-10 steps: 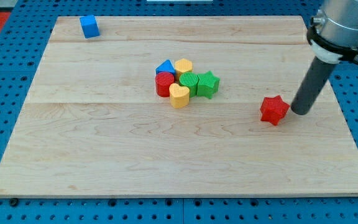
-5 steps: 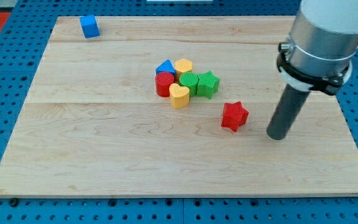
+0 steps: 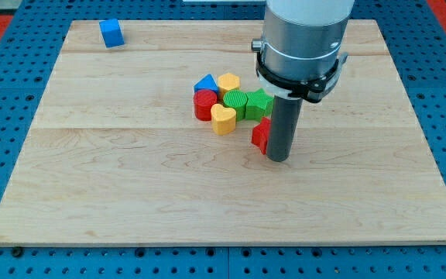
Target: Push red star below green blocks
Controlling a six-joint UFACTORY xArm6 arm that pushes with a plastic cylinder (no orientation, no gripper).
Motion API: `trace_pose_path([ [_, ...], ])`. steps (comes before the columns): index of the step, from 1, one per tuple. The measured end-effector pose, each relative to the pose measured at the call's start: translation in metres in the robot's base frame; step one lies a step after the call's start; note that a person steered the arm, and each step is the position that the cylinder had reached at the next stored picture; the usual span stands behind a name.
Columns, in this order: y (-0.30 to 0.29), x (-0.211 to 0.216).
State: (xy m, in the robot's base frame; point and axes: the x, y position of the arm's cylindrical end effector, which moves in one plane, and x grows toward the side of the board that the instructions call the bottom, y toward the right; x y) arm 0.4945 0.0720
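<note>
The red star (image 3: pixel 260 136) lies just below the green star (image 3: pixel 259 101), mostly hidden behind my rod. Only its left part shows. My tip (image 3: pixel 279 159) rests on the board against the red star's right side. The green round ribbed block (image 3: pixel 235 103) sits left of the green star, in a cluster at the board's middle. The arm's rod covers the green star's right edge.
The cluster also holds a yellow heart (image 3: pixel 223 120), a red cylinder (image 3: pixel 204 105), a blue triangle (image 3: pixel 206 83) and a yellow block (image 3: pixel 228 81). A blue cube (image 3: pixel 111 32) sits alone at the view's top left. The wooden board (image 3: pixel 130 194) lies on a blue pegboard.
My tip has moved left across the board, pushing the red star from the right side to just below the green star. The cluster has not moved.
</note>
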Motion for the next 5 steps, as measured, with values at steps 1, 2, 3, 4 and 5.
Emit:
trace_pose_path([
  [1,0.0,-0.014],
  [2,0.0,-0.022],
  [3,-0.009,-0.022],
  [4,-0.026,-0.022],
  [5,-0.045,-0.022],
])
